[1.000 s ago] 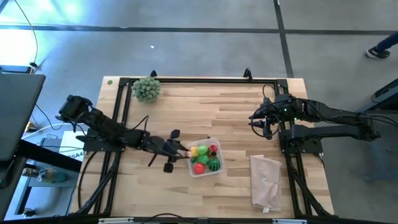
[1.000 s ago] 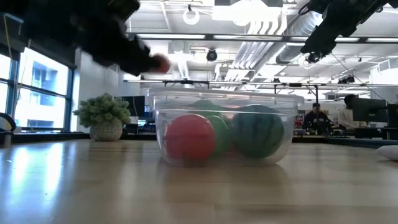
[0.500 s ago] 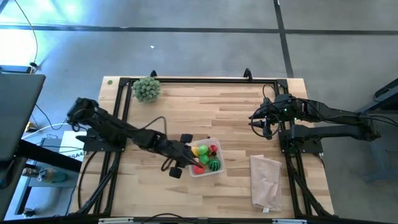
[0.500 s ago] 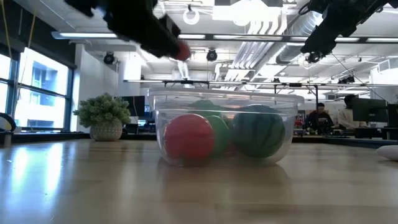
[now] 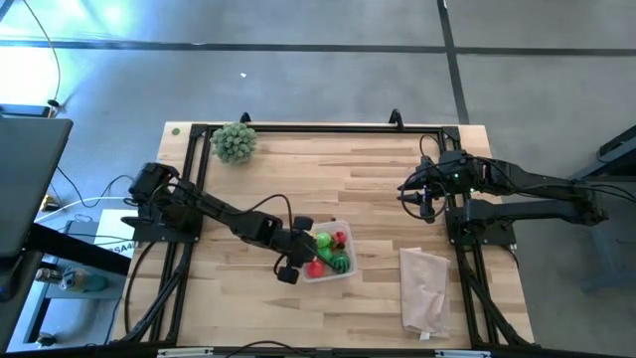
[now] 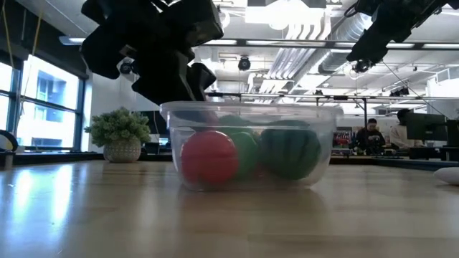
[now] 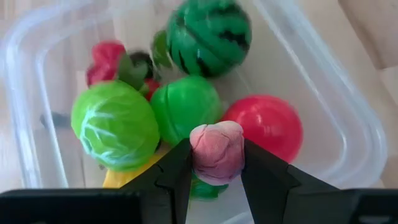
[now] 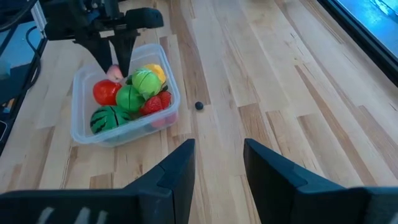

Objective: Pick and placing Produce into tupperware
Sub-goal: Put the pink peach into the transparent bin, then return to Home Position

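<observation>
The clear tupperware (image 5: 345, 269) sits near the table's middle. It holds produce: a striped watermelon ball (image 7: 208, 36), a red ball (image 7: 268, 126), a green ball (image 7: 184, 106), a cabbage-like ball (image 7: 113, 126) and a strawberry (image 7: 107, 57). My left gripper (image 7: 216, 169) hangs over the tupperware's left part (image 5: 303, 247), shut on a small pink toy piece (image 7: 216, 151). The low view shows this gripper (image 6: 188, 77) just above the rim. My right gripper (image 8: 217, 167) is open and raised by the table's right side (image 5: 421, 199). My left gripper pinches the small pink piece (image 7: 217, 142) between its two fingers (image 7: 177, 171), one on each side. The fingers slant down from the table's left. The piece is lifted clear, just above the produce inside the tupperware.
A grey-green bushy ball (image 5: 235, 141) stands at the far left corner. A pale pinkish cloth (image 5: 424, 288) lies near the right front. A tiny dark bit (image 8: 199, 106) lies on the wood beside the tupperware. People sit in the room beyond (image 6: 369, 136).
My left gripper has travelled toward the table's right with the pink piece, from beside the tupperware to over its left part, and has come down toward the rim. The tupperware has shifted slightly toward the table's left in the low view.
</observation>
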Robot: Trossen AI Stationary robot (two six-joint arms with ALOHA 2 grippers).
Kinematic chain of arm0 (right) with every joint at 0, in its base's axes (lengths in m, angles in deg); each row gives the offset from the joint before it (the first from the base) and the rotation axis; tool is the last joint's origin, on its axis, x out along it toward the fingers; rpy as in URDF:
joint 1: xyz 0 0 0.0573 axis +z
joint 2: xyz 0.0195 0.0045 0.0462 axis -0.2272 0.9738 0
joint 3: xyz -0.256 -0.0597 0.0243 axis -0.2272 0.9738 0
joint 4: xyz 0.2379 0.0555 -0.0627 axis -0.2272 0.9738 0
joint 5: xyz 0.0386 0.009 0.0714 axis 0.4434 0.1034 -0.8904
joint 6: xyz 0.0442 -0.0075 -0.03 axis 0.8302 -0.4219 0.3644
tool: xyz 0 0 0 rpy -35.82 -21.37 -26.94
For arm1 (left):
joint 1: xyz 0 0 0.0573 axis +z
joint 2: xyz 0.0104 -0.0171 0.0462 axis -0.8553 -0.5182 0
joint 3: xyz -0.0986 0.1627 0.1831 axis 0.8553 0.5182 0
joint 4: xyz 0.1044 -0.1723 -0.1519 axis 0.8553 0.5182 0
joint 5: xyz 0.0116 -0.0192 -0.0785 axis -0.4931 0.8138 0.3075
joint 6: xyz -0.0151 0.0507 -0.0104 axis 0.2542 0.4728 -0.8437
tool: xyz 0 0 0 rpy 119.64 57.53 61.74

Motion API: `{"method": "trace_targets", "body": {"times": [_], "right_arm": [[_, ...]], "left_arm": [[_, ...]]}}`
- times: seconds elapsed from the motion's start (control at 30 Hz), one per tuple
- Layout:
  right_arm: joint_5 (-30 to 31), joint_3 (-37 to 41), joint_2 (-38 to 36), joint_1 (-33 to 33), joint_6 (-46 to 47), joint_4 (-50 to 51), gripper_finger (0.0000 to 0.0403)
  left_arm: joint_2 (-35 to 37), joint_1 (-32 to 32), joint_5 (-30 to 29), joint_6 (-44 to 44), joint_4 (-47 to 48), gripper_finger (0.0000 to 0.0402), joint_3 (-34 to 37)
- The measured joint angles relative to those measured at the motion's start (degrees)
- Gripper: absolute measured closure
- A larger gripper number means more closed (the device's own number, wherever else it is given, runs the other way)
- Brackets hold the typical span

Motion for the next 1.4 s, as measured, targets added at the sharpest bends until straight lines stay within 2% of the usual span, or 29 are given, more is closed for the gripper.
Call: {"method": "trace_targets", "body": {"times": [0.77, 1.13, 1.27, 1.4], "right_arm": [[-0.01, 0.01, 0.00, 0.00, 0.00, 0.00, 0.0274], [0.01, 0.00, 0.00, 0.02, 0.00, 0.00, 0.0274], [-0.01, 0.00, 0.00, 0.01, 0.00, 0.00, 0.0274], [0.01, 0.01, 0.01, -0.01, 0.00, 0.00, 0.0274]], "left_arm": [[0.00, 0.19, 0.44, 1.85, -0.31, 0.0284, 0.02], [0.02, 0.19, -0.45, -0.21, -0.43, 0.0188, -0.15], [0.02, 0.17, 0.28, -0.21, 1.86, 0.0178, -2.92], [0.02, 0.17, 0.30, -0.39, 11.50, 0.0177, -9.28]]}}
